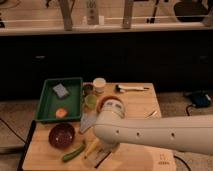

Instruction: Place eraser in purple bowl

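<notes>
The purple bowl (61, 135) stands empty at the front left of the wooden table (145, 102), just below the green tray. My white arm (150, 132) reaches in from the right and covers the table's middle. The gripper (102, 156) shows only as dark parts under the arm's rounded end, to the right of the bowl and well above the table top. A pale grey flat piece (87, 122) lies at the arm's left edge, between the gripper and the tray. I cannot tell whether it is the eraser. No eraser shows clearly.
A green tray (46, 102) at the left holds a blue-grey sponge (60, 90) and a small orange thing (61, 113). A green cup (90, 101), a white jar (99, 85) and a half-hidden orange bowl (106, 101) stand mid-table. A white-handled tool (132, 88) lies behind. A green vegetable (73, 151) and a yellow one (91, 147) lie by the bowl.
</notes>
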`<state>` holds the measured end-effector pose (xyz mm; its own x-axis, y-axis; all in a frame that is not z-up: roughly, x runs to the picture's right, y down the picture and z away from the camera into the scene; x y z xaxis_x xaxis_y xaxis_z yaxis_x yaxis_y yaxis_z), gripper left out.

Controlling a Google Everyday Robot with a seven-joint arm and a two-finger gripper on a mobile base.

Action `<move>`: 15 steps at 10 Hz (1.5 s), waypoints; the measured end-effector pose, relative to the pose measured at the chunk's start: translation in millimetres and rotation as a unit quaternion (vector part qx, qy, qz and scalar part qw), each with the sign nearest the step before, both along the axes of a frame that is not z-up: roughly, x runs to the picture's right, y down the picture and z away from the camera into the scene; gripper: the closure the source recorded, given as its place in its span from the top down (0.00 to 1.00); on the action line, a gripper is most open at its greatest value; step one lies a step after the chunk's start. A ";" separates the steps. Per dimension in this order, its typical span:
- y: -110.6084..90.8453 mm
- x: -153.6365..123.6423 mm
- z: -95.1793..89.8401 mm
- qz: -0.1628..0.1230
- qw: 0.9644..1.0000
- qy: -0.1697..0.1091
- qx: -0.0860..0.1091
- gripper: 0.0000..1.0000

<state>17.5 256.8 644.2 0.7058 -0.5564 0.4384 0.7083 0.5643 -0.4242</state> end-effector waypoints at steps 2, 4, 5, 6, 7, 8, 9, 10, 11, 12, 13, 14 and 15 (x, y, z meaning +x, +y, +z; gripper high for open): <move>1.2 2.3 0.5 0.004 1.000 -0.004 -0.004 0.05; 0.9 1.0 0.3 0.001 1.000 -0.005 -0.002 0.05; -1.2 0.3 -0.6 0.000 1.000 -0.006 -0.001 0.05; -2.8 0.4 -1.7 -0.001 1.000 -0.006 0.000 0.05; -3.0 -0.4 -2.4 -0.002 1.000 -0.007 0.000 0.05; -2.5 -0.4 -2.6 -0.004 1.000 -0.008 0.000 0.05; -2.3 -0.3 -2.6 -0.004 1.000 -0.009 -0.001 0.05; -1.6 0.0 -2.7 -0.005 1.000 -0.009 -0.001 0.05; -2.0 -0.1 -2.6 -0.006 1.000 -0.010 -0.001 0.05; -2.0 0.1 -2.8 -0.007 1.000 -0.011 -0.001 0.05; -2.5 -0.6 -3.3 -0.008 1.000 -0.013 -0.001 0.05; -3.0 -1.4 -3.7 -0.009 1.000 -0.014 -0.001 0.05; -3.5 -1.9 -4.5 -0.010 1.000 -0.015 -0.001 0.05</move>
